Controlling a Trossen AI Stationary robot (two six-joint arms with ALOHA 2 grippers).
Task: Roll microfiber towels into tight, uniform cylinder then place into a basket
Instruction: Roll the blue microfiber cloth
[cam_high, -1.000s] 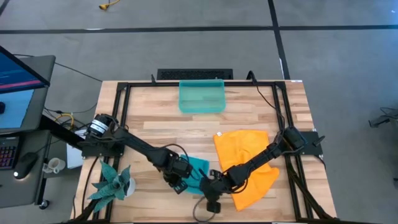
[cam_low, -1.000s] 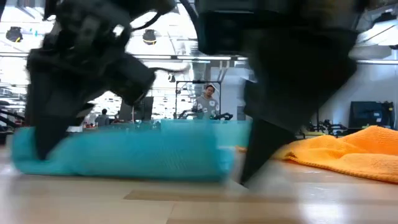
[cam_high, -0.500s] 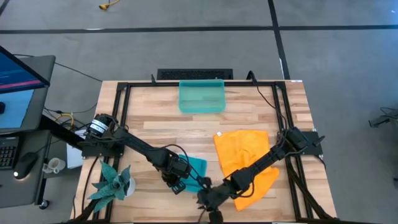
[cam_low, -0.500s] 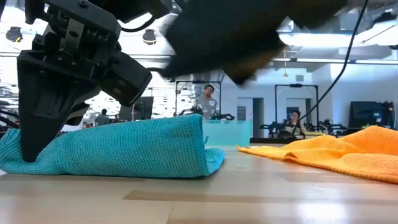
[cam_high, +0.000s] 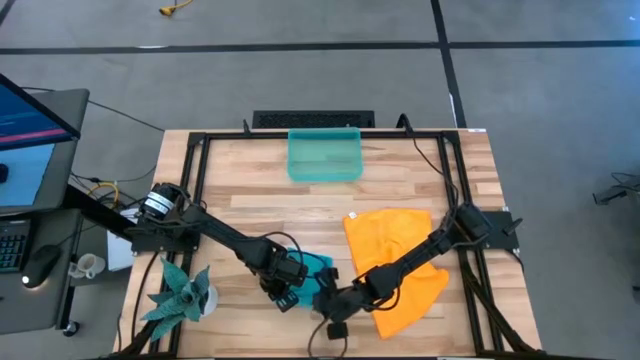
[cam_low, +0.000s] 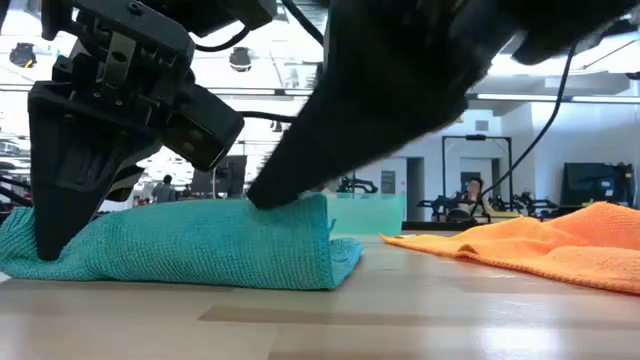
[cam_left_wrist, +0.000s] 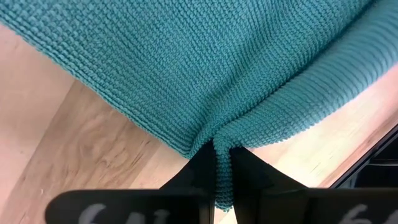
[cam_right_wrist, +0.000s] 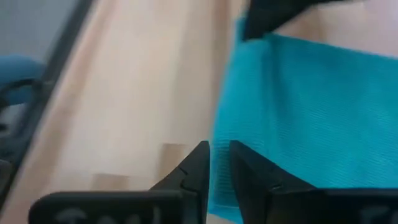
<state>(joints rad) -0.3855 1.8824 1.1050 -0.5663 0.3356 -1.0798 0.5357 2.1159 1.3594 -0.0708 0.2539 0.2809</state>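
The teal-blue towel lies bunched flat on the wood near the table's front edge, seen as a low folded mound in the low view. My left gripper is shut on its left end. My right gripper comes in from the right onto the towel's near right part, fingers almost together. The orange towel lies spread to the right, partly under my right arm. The basket stands at the table's far edge. My left gripper pinches a gathered fold at the towel's left edge between its two fingers, pointing steeply down. The cloth puckers toward the fingers, and the rest lies on the table. My right gripper's fingers close across the towel's edge, slanting down from the right. In the low view a fingertip sits on top of the fold. One layer or several, I cannot tell.
A teal spiky plant figure stands at the front left corner. A black frame runs round the tabletop. Bare wood lies between the towels and the basket. People and machines show in the room beyond the table.
My right gripper has lifted from the table beside the towel's right end, rolled its wrist and come back down onto the top of the towel. The towel's right end now stands higher than a second ago. The left end has stayed under my left gripper.
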